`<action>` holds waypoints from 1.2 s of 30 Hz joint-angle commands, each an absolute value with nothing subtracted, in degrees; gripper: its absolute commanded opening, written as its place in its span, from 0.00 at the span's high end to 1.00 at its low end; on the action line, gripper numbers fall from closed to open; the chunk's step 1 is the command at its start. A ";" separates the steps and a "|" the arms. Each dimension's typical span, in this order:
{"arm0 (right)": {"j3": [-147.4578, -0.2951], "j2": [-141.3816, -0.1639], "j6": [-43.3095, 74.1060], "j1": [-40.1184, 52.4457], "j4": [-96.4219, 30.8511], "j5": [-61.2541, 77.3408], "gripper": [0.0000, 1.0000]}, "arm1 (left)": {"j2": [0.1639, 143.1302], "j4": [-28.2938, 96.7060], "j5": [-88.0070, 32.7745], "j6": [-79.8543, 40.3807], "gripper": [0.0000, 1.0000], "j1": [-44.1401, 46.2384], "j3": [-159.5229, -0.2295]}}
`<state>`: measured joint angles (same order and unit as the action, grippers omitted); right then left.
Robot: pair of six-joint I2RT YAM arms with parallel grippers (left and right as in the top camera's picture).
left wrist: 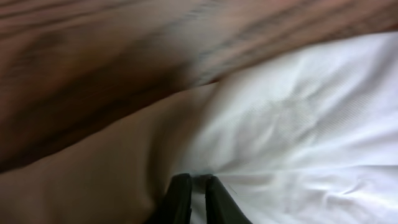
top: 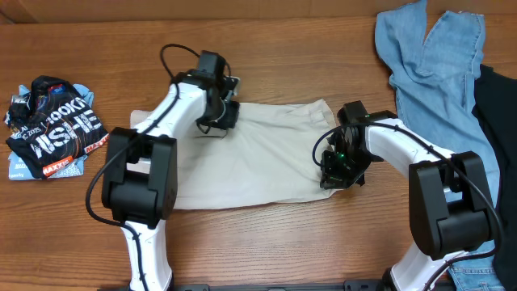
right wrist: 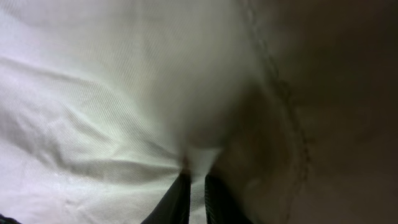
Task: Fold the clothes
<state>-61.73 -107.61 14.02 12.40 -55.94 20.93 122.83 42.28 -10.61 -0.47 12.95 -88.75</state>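
Note:
The cream trousers lie folded flat at the table's middle. My left gripper is at the middle of their back edge, shut on a pinch of the cream cloth; its fingertips show a thin fold between them. My right gripper is at the trousers' right edge, shut on the cream cloth, with fabric pinched between the fingertips. Light blue jeans lie at the back right. A black white-lettered piece is crumpled at the left.
A dark garment lies along the right edge beside the jeans. The wooden table shows bare in front of the trousers and between them and the black lettered piece.

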 commanded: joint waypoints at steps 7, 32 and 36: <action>-60.69 -107.70 13.50 12.25 -54.92 16.53 0.87 | 123.63 43.46 -8.56 -3.97 0.85 6.22 -90.37; -60.95 -107.68 13.47 12.23 -54.17 16.51 0.90 | 121.43 88.47 3.38 -12.82 0.76 -4.95 -119.48; -60.95 -107.68 13.47 12.23 -54.28 16.49 0.90 | 121.43 90.85 5.67 -15.92 0.75 -6.07 -116.25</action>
<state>-61.71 -107.61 13.67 12.40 -55.57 20.73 122.91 89.84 1.87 -12.58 -5.26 -118.63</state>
